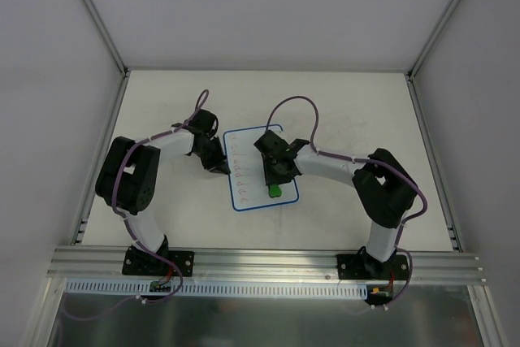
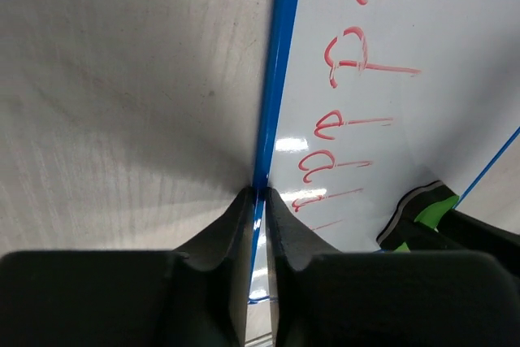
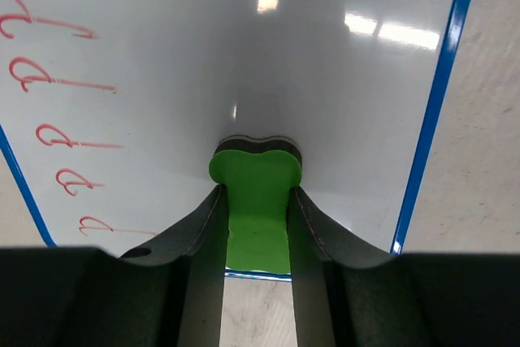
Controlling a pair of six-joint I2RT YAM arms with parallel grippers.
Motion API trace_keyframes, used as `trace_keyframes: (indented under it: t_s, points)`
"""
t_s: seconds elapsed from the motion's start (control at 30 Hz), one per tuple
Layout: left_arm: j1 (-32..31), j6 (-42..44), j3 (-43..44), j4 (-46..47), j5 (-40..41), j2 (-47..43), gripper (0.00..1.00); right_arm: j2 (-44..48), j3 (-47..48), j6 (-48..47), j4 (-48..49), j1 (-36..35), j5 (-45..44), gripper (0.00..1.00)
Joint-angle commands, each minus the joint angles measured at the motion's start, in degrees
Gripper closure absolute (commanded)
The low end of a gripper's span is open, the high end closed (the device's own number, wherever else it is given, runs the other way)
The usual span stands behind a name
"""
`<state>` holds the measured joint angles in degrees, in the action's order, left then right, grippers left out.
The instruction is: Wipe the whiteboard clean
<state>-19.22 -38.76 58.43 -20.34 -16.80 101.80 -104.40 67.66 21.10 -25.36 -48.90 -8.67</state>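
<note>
The whiteboard, white with a thin blue border, lies flat mid-table. A column of red marks runs along its left side; they also show in the right wrist view. My left gripper is shut on the board's left blue edge; in the top view it sits at that edge. My right gripper is shut on the green bone-shaped eraser, whose dark felt rests on the board's blank right part near the front edge. The eraser shows green in the top view.
The off-white scuffed tabletop surrounds the board. Aluminium frame posts stand at the back corners and a rail runs along the near edge by the arm bases.
</note>
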Motion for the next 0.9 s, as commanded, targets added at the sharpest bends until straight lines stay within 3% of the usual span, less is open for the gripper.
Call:
trace_keyframes:
  t_s: [0.0,0.03,0.17,0.2,0.3,0.37,0.47,0.67,0.87]
  points:
    - [0.4,0.6,-1.5,-2.6,3.7,-3.1,0.85,-1.6,0.9,-1.2,-4.1,-2.2,-0.3,0.77]
    - [0.5,0.6,-1.6,-2.5,4.0,-3.7,0.72,-0.7,1.2,-1.5,-4.3,-2.4,-0.5,0.73]
    - [0.4,0.7,-1.4,-2.8,4.0,-6.8,0.54,1.4,2.6,-2.8,-4.9,-2.9,-0.7,0.50]
    - [0.4,0.6,-1.3,-2.8,3.7,-7.9,0.50,1.8,3.0,-3.3,-5.1,-2.9,-0.4,0.38]
    - [0.2,0.3,-1.3,-3.0,3.5,-10.5,0.38,3.9,3.8,-4.3,-7.4,-2.9,-1.6,0.26]
    - [-0.6,0.1,-1.5,-3.3,4.0,-11.8,0.28,6.8,2.8,-5.0,-7.5,-2.1,-2.0,0.25]
    - [-1.9,-0.3,-1.5,-3.7,4.7,-14.0,0.20,9.6,0.5,-5.9,-7.4,0.8,-0.4,0.26]
    - [-7.8,-2.2,-0.5,-4.4,8.0,-15.3,0.16,13.6,-4.0,-9.8,-4.8,9.6,5.4,0.35]
    - [-14.5,-5.9,1.8,-4.5,12.6,-12.7,0.16,9.8,-1.0,-13.6,-4.1,11.9,8.0,0.46]
